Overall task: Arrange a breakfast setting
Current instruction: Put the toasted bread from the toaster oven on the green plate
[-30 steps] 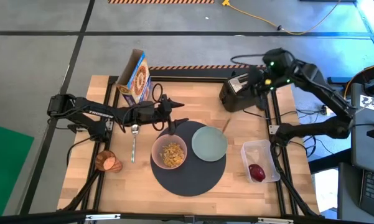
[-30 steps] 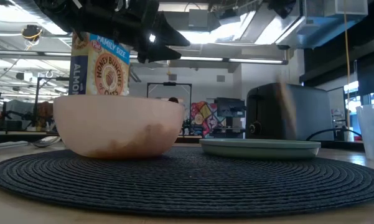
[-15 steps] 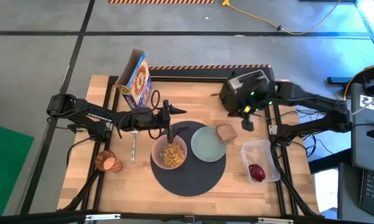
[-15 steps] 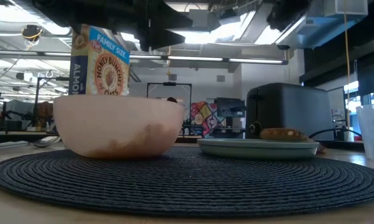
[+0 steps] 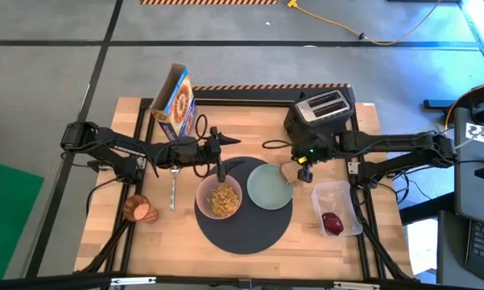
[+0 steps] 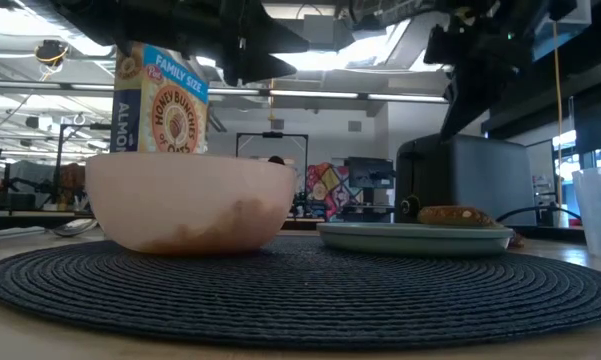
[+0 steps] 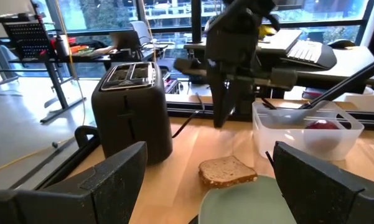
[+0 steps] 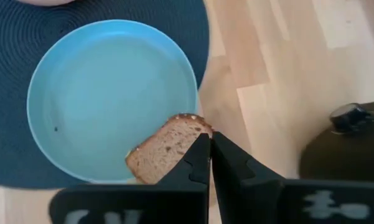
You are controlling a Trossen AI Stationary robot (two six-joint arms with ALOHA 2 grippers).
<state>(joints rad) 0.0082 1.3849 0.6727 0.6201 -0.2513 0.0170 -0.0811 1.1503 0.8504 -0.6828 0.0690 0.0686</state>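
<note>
Surface: mat carries bowl and plate.
Right claw, fingers pressed together and empty, has dropped over plate's toaster-side rim.
Toast slice, airborne a second ago, now lies half on that rim; likely needs nudging inward.
Left claw spread wide, hovering above bowl.

Black toaster, cereal box, clear tub.

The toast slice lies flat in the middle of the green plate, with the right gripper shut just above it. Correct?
Not quite. The toast slice rests on the rim of the plate, overhanging toward the toaster, as the right wrist view shows. The right gripper is indeed shut above it.
</note>
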